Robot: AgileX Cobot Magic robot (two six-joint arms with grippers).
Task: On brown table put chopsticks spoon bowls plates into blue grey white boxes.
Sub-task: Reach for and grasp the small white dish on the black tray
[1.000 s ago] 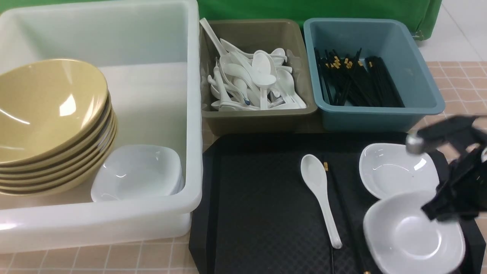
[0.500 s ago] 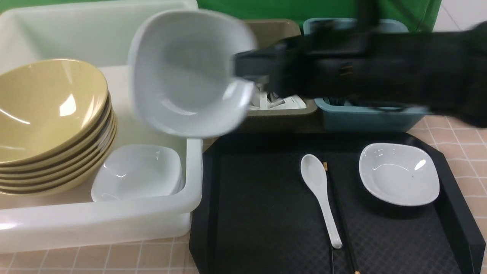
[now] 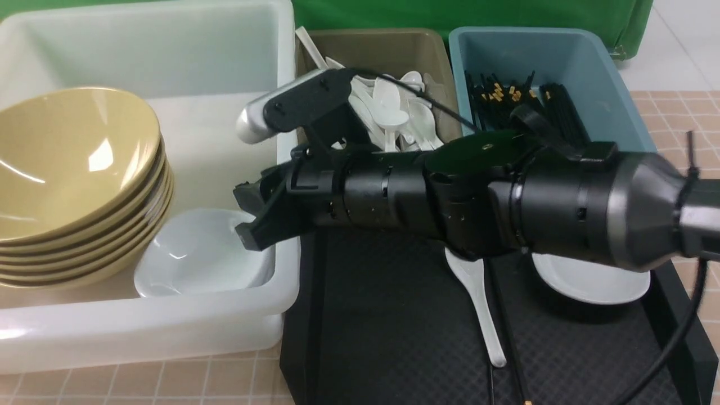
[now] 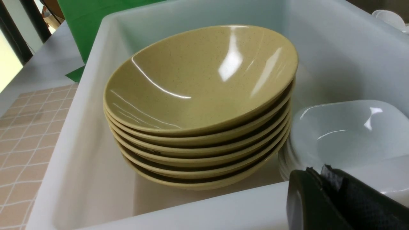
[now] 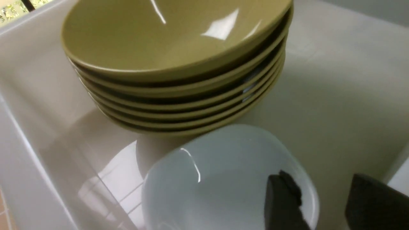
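Observation:
My right gripper (image 3: pixel 247 216) reaches across into the white box (image 3: pixel 140 326) and is open. In the right wrist view (image 5: pixel 322 185) one finger stands over the rim of the top white plate (image 5: pixel 217 172) and the other outside it. That plate lies on the stack of plates (image 3: pixel 191 253) beside the stacked tan bowls (image 3: pixel 67 169). Another plate (image 3: pixel 590 281), a white spoon (image 3: pixel 484 320) and black chopsticks (image 3: pixel 506 337) lie on the black tray (image 3: pixel 394 315). My left gripper (image 4: pixel 316 171) is shut and empty at the white box's near rim.
The olive-grey box (image 3: pixel 388 50) holds several white spoons and the teal-blue box (image 3: pixel 562 50) holds several chopsticks, both behind the tray. My right arm spans the tray's far half. The brown table (image 3: pixel 686 112) shows at the right. A green cloth hangs behind.
My right gripper lifted a plate from the tray's near right, carried it left through the air, and it now lies on the plate stack in the white box with the jaws open.

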